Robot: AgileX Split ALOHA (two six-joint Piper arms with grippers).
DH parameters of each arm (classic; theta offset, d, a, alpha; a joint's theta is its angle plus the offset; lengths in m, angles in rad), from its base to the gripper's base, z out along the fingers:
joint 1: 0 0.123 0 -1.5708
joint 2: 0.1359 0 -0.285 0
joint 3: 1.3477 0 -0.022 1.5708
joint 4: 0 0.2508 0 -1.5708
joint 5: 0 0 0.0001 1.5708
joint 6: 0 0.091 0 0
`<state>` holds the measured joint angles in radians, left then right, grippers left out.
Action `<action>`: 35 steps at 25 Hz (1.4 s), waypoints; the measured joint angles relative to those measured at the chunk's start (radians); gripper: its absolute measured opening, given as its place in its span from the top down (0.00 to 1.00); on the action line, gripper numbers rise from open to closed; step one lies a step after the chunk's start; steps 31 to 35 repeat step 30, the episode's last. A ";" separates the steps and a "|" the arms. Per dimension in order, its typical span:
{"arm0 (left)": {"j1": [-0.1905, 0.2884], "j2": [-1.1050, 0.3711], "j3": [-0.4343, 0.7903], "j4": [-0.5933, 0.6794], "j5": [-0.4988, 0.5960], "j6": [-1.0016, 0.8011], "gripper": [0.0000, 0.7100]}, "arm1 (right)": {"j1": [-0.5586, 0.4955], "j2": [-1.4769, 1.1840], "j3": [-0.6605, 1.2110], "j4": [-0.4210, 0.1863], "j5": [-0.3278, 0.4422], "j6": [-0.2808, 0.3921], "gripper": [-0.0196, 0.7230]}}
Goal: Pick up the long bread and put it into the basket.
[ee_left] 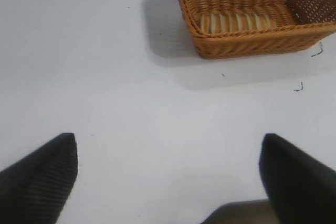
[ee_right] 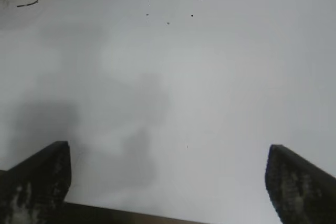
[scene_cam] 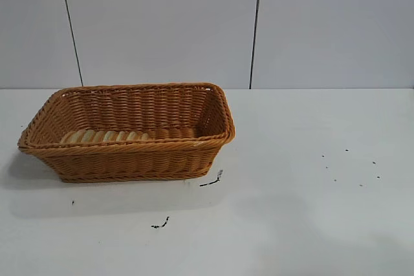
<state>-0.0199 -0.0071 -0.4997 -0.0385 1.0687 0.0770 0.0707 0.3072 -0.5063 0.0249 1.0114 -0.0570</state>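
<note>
Bright even overhead light, soft shadow cast beside the basket [scene_cam: 129, 153] on the table [scene_cam: 310, 211], blurred arm shadows ahead of the right gripper [ee_right: 167, 182], fingers [ee_left: 39, 179] out of focus.

1. Neither arm appears in the exterior view
2. The left gripper [ee_left: 169, 174] shows only in the left wrist view: its two dark fingers [ee_left: 39, 179] are spread wide apart, with nothing between them
3. It hangs above the bare desk [ee_left: 131, 114], touching nothing
4. The right gripper [ee_right: 167, 182] shows only in the right wrist view: its dark, scuffed fingers [ee_right: 299, 184] are likewise spread wide and hold nothing
5. It too hangs clear above the desk, casting a soft shadow there
</note>
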 joint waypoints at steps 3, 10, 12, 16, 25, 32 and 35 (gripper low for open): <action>0.000 0.000 0.000 0.000 0.000 0.000 0.03 | 0.000 -0.057 0.000 0.000 0.000 0.000 0.05; 0.000 0.000 0.000 0.000 0.000 0.000 0.03 | 0.000 -0.189 0.000 0.003 0.000 0.000 0.05; 0.000 0.000 0.000 0.000 0.000 0.000 0.03 | -0.009 -0.224 0.000 0.003 0.000 0.000 0.05; 0.000 0.000 0.000 0.000 0.000 0.000 0.03 | -0.081 -0.306 0.000 0.003 0.001 0.000 0.05; 0.000 0.000 0.000 0.000 0.000 0.000 0.03 | -0.102 -0.312 0.000 0.007 0.001 0.000 0.05; 0.000 0.000 0.000 0.000 0.000 0.000 0.03 | -0.102 -0.312 0.000 0.007 0.001 0.000 0.05; 0.000 0.000 0.000 0.000 0.000 0.000 0.03 | -0.102 -0.312 0.000 0.007 0.001 0.000 0.05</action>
